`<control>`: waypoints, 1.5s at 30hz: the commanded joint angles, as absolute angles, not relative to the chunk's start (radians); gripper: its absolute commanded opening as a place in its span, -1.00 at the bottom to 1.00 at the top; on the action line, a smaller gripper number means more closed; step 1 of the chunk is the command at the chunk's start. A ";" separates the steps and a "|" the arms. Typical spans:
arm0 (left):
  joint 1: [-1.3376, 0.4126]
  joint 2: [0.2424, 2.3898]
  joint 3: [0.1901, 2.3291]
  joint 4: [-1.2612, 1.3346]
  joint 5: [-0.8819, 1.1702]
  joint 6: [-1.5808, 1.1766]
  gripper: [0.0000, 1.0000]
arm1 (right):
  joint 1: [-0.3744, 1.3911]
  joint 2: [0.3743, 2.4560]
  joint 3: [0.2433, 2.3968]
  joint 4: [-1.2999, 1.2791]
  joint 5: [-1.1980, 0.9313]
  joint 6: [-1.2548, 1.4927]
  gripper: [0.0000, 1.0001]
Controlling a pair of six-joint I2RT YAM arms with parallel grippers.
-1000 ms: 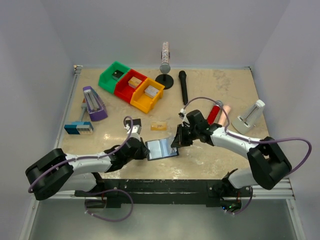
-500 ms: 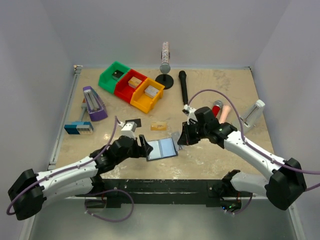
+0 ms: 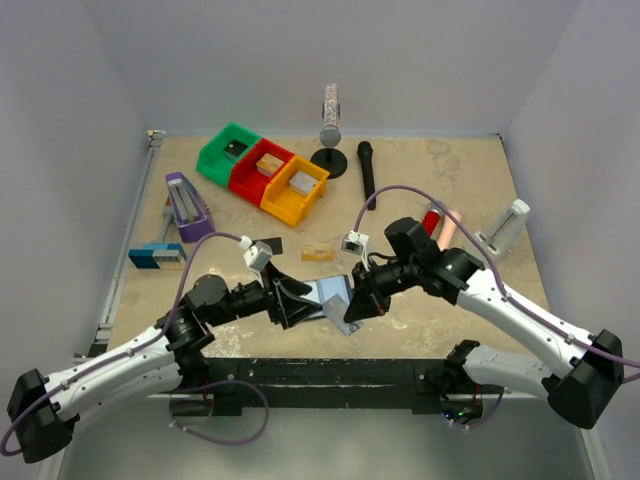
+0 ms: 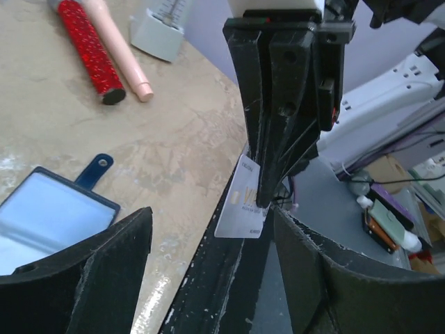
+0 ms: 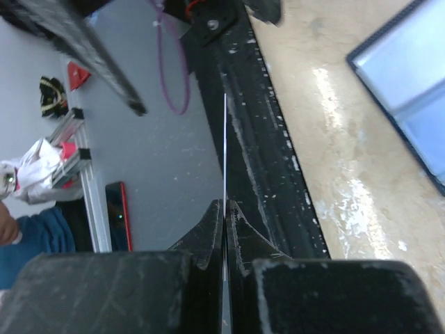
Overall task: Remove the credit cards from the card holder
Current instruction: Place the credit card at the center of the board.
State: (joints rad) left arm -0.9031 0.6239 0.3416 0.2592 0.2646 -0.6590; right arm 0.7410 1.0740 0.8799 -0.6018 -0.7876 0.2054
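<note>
The card holder (image 3: 328,292) lies open on the table, dark blue with pale blue pockets; its snap tab (image 4: 97,167) shows in the left wrist view. My right gripper (image 3: 358,305) is shut on the silvery grey credit card (image 4: 243,203) and holds it in the air over the front part of the card holder. That card appears edge-on (image 5: 224,149) in the right wrist view. My left gripper (image 3: 294,304) stands open and holds nothing, just left of the card holder. The black card (image 3: 272,243) and the tan-gold card (image 3: 317,251) lie flat on the table behind it.
Green (image 3: 228,152), red (image 3: 258,170) and yellow (image 3: 293,190) bins stand at the back left, with a purple stapler (image 3: 188,208) and a blue-grey block (image 3: 157,256) nearer. A black microphone (image 3: 367,172), red and pink cylinders (image 4: 97,49) and a white holder (image 3: 505,228) lie to the right.
My left gripper opened, let go of the card holder and lifted off it. My right gripper drew the silvery card away from the holder toward the front edge.
</note>
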 commanded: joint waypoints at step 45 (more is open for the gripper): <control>-0.899 0.762 0.189 0.823 0.149 -0.903 -1.00 | 0.781 0.812 0.861 -0.428 -0.520 0.395 0.24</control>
